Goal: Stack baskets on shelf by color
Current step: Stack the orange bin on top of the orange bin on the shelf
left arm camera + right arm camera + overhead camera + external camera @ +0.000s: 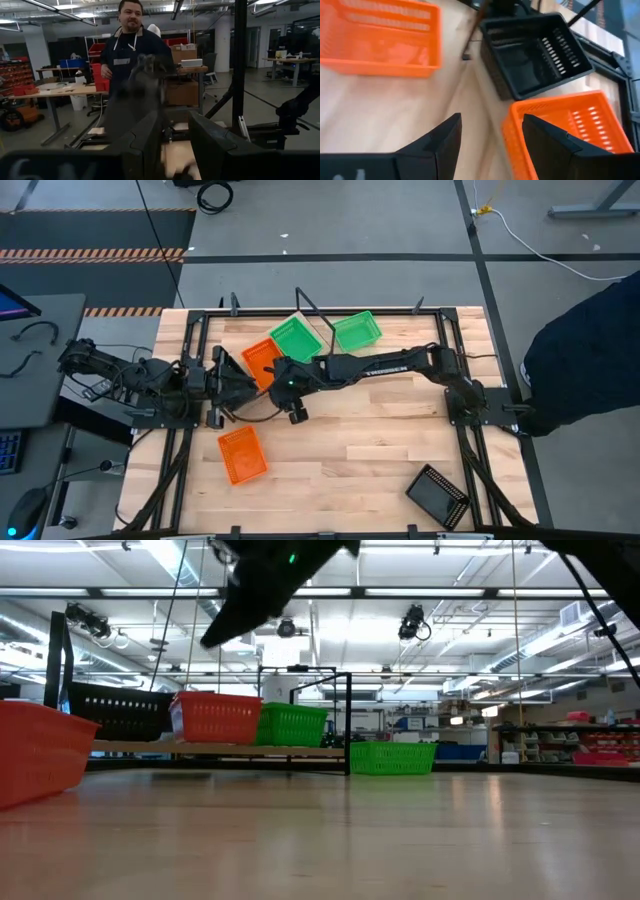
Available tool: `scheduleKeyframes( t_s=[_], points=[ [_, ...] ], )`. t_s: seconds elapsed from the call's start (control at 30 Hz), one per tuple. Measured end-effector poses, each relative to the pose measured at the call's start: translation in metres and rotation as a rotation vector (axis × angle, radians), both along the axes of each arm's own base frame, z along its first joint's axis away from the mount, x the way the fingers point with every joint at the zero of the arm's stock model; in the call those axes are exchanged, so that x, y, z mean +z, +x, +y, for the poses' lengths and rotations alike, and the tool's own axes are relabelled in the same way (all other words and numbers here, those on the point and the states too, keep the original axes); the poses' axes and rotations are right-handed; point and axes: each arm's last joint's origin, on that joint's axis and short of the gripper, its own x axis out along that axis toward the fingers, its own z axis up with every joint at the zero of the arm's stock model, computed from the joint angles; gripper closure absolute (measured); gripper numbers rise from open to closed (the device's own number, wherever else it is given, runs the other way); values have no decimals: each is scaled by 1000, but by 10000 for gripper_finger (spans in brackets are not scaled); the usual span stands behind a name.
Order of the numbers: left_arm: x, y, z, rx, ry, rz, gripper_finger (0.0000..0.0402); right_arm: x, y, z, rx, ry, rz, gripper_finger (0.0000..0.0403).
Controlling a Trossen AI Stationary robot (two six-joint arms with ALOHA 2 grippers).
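Note:
The shelf (225,748) holds a black basket (120,712), an orange basket (215,718) and a green basket (292,725) side by side, each on its base. In the high view, a second green basket (357,330) sits on the table beside the green one on the shelf (297,338), and my arms partly cover the orange shelf basket (260,360). My right gripper (490,135) is open, hanging in the air just in front of the shelf's orange basket (570,125). My left gripper (175,145) is open and level, at the shelf's left end (232,380).
A further orange basket (242,454) lies on the near left of the table, and a black one (438,496) lies tilted near the near right corner. A person (132,45) stands beyond the table's right edge. The table's middle and near centre are bare wood.

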Motion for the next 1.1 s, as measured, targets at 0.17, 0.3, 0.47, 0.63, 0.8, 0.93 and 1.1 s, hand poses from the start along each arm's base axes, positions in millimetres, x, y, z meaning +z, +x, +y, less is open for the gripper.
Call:
scheduleKeyframes(
  t_s=[0.17, 0.3, 0.47, 0.63, 0.8, 0.93, 1.1],
  points=[
    [0, 0, 0, 0, 0, 3, 285, 18, -22, 12, -43, 52, 112, 188],
    [-2, 1, 0, -6, -29, 15, 285, 10, -42, 12, -138, 96, 323, 188],
    [-8, 10, -3, 2, -40, 56, 285, -3, -60, 13, -285, 169, 486, 188],
    [-10, 25, -9, 7, -36, 106, 285, -1, -89, 21, -355, 123, 486, 195],
    [-7, 39, -16, 8, -41, 188, 285, 17, -141, 15, -447, 178, 387, 206],
    [-8, 51, -21, 15, -23, 237, 285, 26, -189, 10, -500, 237, 256, 209],
    [-18, 66, -26, 23, -76, 301, 285, 11, -239, 11, -554, 343, 124, 209]
  ],
)
